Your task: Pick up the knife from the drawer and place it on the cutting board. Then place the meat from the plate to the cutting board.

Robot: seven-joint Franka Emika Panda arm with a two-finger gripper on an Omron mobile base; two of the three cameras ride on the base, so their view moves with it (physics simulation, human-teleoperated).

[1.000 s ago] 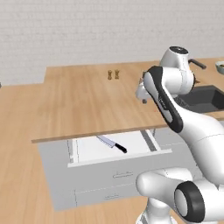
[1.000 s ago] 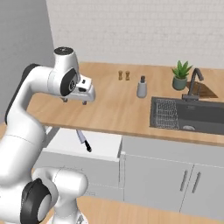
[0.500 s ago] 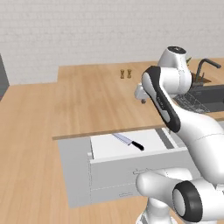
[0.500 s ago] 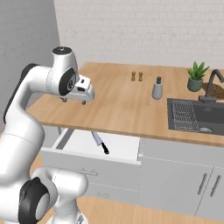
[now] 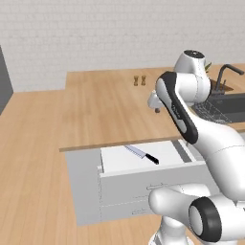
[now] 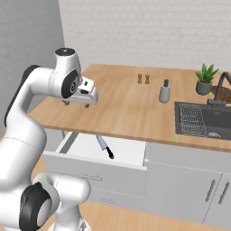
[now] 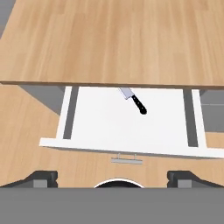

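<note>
Pincer (image 5: pixel 156 101) in left base view hangs high over the open drawer, w/ nothing in it; from this side I can't judge the gap betw. its tips. Below the bench's front edge the drawer (image 5: pixel 115 165) is pulled out, white inside. Knife (image 5: pixel 141 154) lies flat on the drawer floor, slantwise, silver blade pointing back toward the bench edge, black handle toward the front right. Pincer is well apart from it, up above.

Right base view: pincer (image 6: pixel 77 103) sits in front of the bench, above the drawer (image 6: pixel 128 153). Knife (image 6: pixel 104 146) again flat, handle end nearest the drawer front. Sink (image 6: pixel 205 121), a plant (image 6: pixel 205 78), a grey bottle (image 6: pixel 164 91) and two small shakers (image 6: pixel 143 78) are farther along; none near the work.

Hand view: looks down on the drawer (image 7: pixel 105 124). Fingertips (image 7: pixel 41 178) stand wide apart at the bottom corners, empty. Knife (image 7: pixel 133 100) lies near the drawer's back, blade tip partly under the bench overhang, handle out in the clear.

Handling, my guess: stiff, light-ish, thin and low on a smooth floor. Blade is slick and narrow, prob. slips or twists if pinched. Take it by the black handle, jaws across its width, close to where it meets the blade for balance. Approach needs to clear the bench lip.

Board, plate, meat: can't say where.
</note>
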